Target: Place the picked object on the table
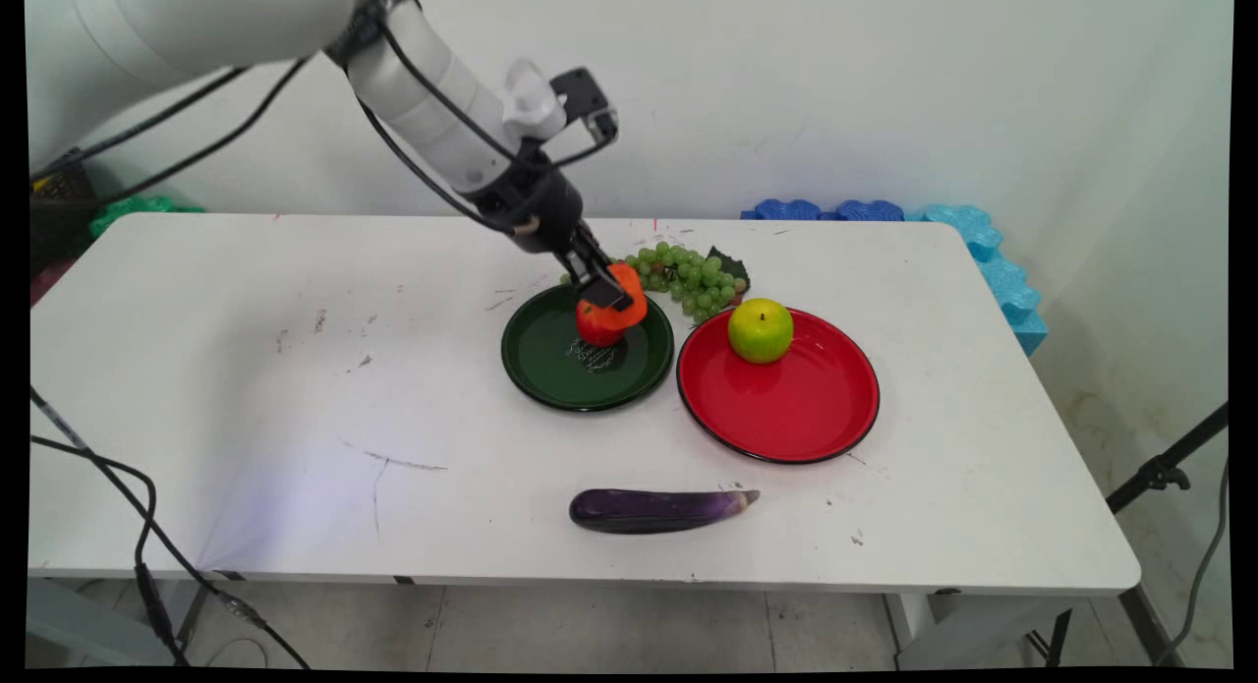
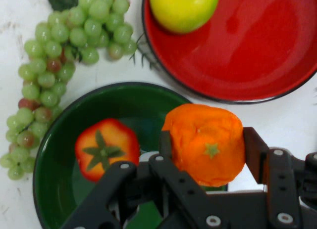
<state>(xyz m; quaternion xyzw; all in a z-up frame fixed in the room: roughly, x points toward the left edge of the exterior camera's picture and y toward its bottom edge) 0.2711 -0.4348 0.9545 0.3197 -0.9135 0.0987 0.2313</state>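
- our gripper [image 2: 205, 152] has its two fingers pinched on an orange fruit [image 2: 207, 142], one pad on each flank, with the fruit's little green star facing the hand camera.
- in the main view we hold that orange fruit [image 1: 621, 305] over the far right part of the green plate [image 1: 550, 369], just above or against the red tomato [image 1: 596, 324]; we cannot tell whether the two touch.
- to handle this well, we judge the grip should stay square across the fruit's widest part, since a rounded, smooth skin can roll out of flat pads if the hand tilts.
- we would also mind the tomato [image 2: 106, 149] lying inside the green plate [image 2: 59, 155], because it sits close under the fingers and could be nudged.
- the orange fruit looks matt, slightly lumpy and flattened, like a persimmon or mandarin model.
- beside the green plate lies a bunch of green grapes [image 1: 693, 278] on the table [image 1: 246, 369], and to its right a red plate [image 1: 786, 408] carries a yellow-green apple [image 1: 760, 330].
- a purple eggplant [image 1: 658, 510] lies well apart, near the table's front edge.
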